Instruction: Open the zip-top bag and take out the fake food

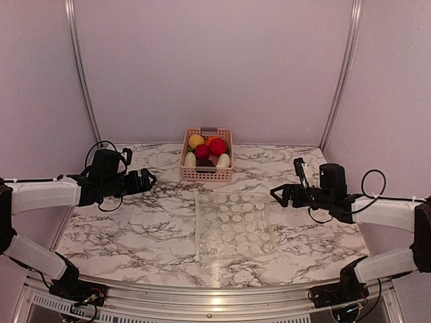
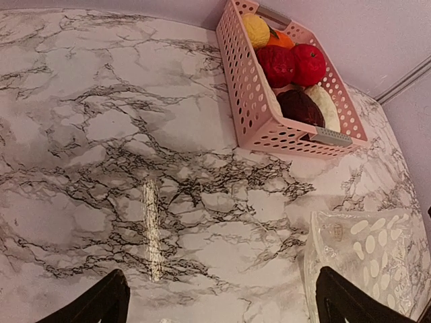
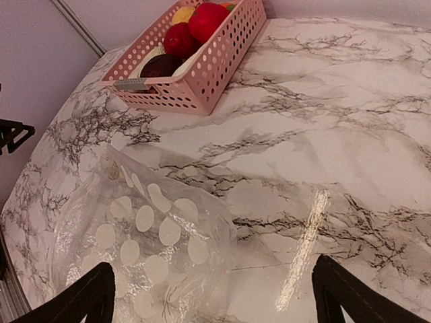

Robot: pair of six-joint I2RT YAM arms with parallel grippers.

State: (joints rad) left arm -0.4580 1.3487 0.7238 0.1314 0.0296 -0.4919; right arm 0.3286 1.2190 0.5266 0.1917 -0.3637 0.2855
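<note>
The zip-top bag lies flat and seemingly empty mid-bench, the fake food sits piled in the pink basket at the far edge, and left hand and right hand hover wide open, gripping nothing, so the job looks done.

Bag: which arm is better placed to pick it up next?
Right, probably. The right gripper is open and close beside the bag, and its wrist view shows the bag just below it. The left gripper, also open, stands farther from the bag.
</note>
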